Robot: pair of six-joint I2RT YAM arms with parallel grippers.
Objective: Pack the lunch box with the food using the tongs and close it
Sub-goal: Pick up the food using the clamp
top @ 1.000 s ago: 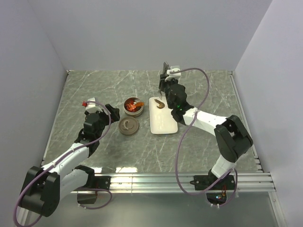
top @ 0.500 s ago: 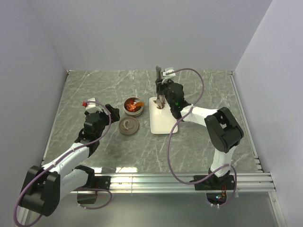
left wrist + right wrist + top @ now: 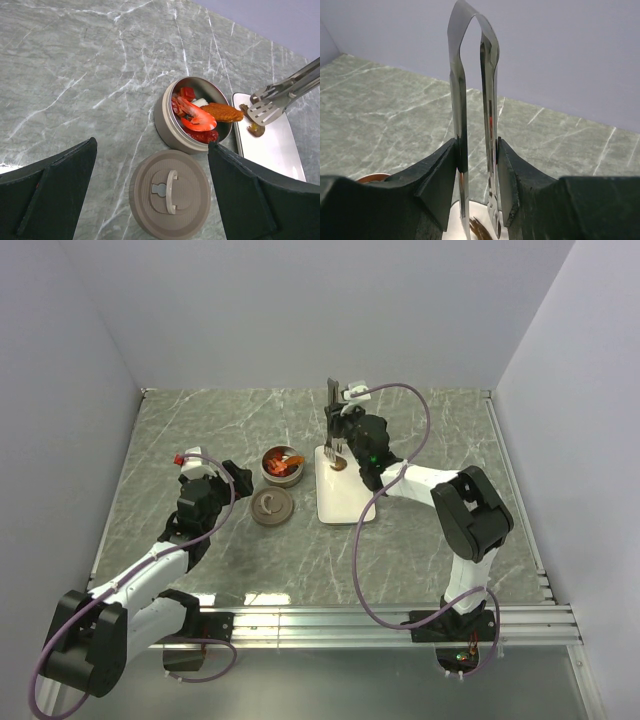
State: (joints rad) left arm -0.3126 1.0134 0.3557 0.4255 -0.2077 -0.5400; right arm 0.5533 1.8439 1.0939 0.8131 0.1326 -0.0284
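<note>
The lunch box point(image 3: 282, 464) point(image 3: 166, 116) is a round tin holding several pieces of food: a red shrimp point(image 3: 197, 116), an orange piece point(image 3: 222, 112) and red bits. Its brown lid point(image 3: 271, 506) point(image 3: 170, 194) lies flat on the table beside it, handle up. My right gripper point(image 3: 346, 436) point(image 3: 477, 185) is shut on the tongs point(image 3: 331, 410) point(image 3: 285, 90) point(image 3: 470, 100), held upright with the joined end up. Their tips come down on either side of a brown food piece point(image 3: 339, 464) point(image 3: 256, 130) point(image 3: 479, 231) on the plate's far end. My left gripper point(image 3: 230, 478) point(image 3: 152, 145) hangs open left of the lid, holding nothing.
The white rectangular plate point(image 3: 347, 502) point(image 3: 272, 150) lies right of the tin, with only the brown piece on it. Grey walls close in the marble table point(image 3: 430, 540) at the back and on both sides. The right arm's cable point(image 3: 425, 425) loops above the plate.
My right gripper has swung the tongs left and down onto the plate's far end, bringing their tips to the brown piece. The left arm, tin and lid have not moved.
</note>
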